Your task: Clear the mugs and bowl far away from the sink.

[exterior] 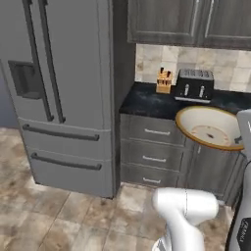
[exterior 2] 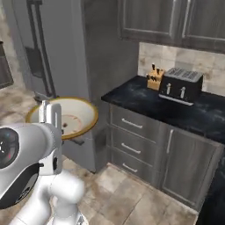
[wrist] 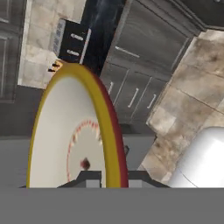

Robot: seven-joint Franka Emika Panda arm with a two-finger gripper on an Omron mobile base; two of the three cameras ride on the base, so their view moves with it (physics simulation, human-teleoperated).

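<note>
The bowl point(exterior: 211, 128) is a wide cream dish with a tan-orange rim and a brownish mark in its centre. It hangs tilted in the air in front of the dark counter's drawers. My gripper point(wrist: 114, 178) is shut on its rim, which runs up between the two fingertips in the hand view. In the right base view the bowl point(exterior 2: 66, 115) sits just behind my white forearm, and the gripper point(exterior 2: 75, 140) grips its lower edge. The mugs and the sink are out of view.
A black counter point(exterior: 147, 103) carries a toaster point(exterior: 194, 84) and a knife block point(exterior: 164, 81) against the tiled wall. Grey drawers point(exterior: 154, 147) lie below it and wall cabinets above. A tall steel fridge point(exterior: 59, 93) stands to the left. Tiled floor point(exterior: 63, 215) lies in front.
</note>
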